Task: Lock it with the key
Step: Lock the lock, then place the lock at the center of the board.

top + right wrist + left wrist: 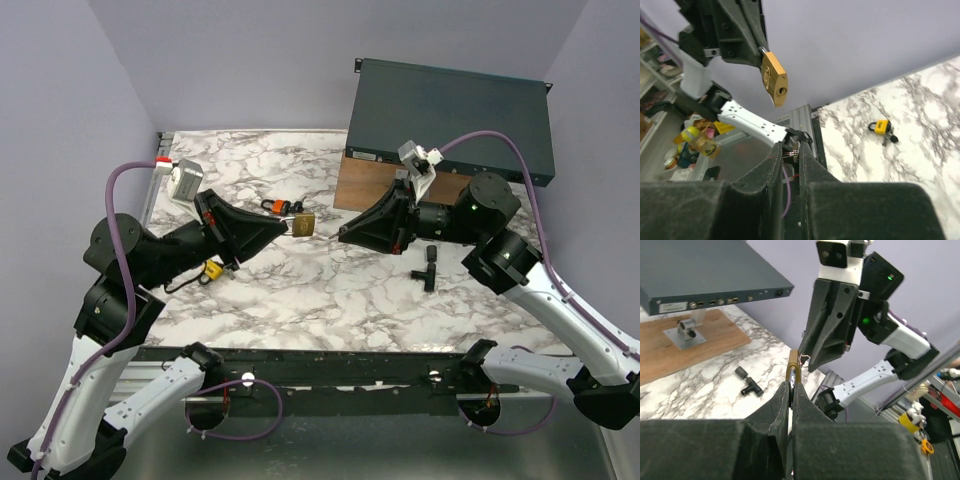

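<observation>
The brass padlock [305, 224] is held in the air above the table [330, 290], clamped at its shackle end between the closed jaws of the left gripper [288, 228]. In the right wrist view its keyhole end is seen turned towards the right gripper [343, 236]. The key [793, 151] is pinched between the right gripper's nearly closed jaws, and only its silver end is shown past the fingertips. Key and padlock are seen near each other but apart; the key is not yet put in. On the table, an orange lock [274, 207] is seen just behind the padlock, a yellow lock [212, 269] beside the left arm, and a black fitting [428, 264] beside the right arm. A dark box [450, 110] is held up above a wooden board [385, 185] by a metal stand at the far right.
</observation>
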Robot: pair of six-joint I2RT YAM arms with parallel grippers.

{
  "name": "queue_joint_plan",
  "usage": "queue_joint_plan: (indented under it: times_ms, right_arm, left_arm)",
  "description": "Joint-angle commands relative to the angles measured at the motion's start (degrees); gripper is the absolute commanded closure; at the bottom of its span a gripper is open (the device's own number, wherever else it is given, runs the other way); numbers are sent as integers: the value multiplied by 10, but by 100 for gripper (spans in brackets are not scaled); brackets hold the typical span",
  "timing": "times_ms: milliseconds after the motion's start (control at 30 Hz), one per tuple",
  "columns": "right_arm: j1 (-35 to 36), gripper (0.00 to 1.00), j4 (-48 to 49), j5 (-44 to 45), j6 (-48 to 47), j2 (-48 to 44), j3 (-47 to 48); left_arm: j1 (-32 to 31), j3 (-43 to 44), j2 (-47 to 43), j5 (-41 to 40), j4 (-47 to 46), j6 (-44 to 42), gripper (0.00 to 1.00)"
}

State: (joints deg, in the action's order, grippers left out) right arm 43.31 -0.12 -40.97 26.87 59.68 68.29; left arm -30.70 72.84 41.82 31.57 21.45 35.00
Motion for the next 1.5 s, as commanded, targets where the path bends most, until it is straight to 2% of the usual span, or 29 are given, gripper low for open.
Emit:
queue_joint_plan:
  times_ms: [0, 233, 500, 667, 900, 1033, 1167, 1433, 1467]
  right_arm:
    - [1, 99, -91, 93, -35, 19, 14]
    - [5, 99, -132, 177, -45, 74, 3]
    - [43, 99, -123, 292, -32, 155, -16]
    - [66, 99, -118, 377, -16, 237, -16]
    - [89, 99, -86, 395, -2, 320, -15]
    - [100, 99, -84, 400, -1, 352, -1]
    - [105, 99, -81, 398, 0, 370, 4]
    - [115, 99, -72, 392, 7, 403, 6]
    - [117, 99, -71, 388, 8, 407, 8]
  left_arm:
    - [12, -22, -9, -79, 29, 27, 100]
    - [39, -123, -18, -145, 45, 93, 100]
    - [98, -296, 1, -139, -65, 186, 100]
    - [121, -375, 33, -179, -76, 210, 100]
    - [145, -484, 108, -181, -169, 240, 100]
    - [151, -520, 171, -163, -240, 255, 100]
    - [154, -536, 198, -168, -258, 256, 100]
    - [163, -516, 224, -237, -149, 254, 100]
    - [165, -517, 225, -236, -152, 251, 96]
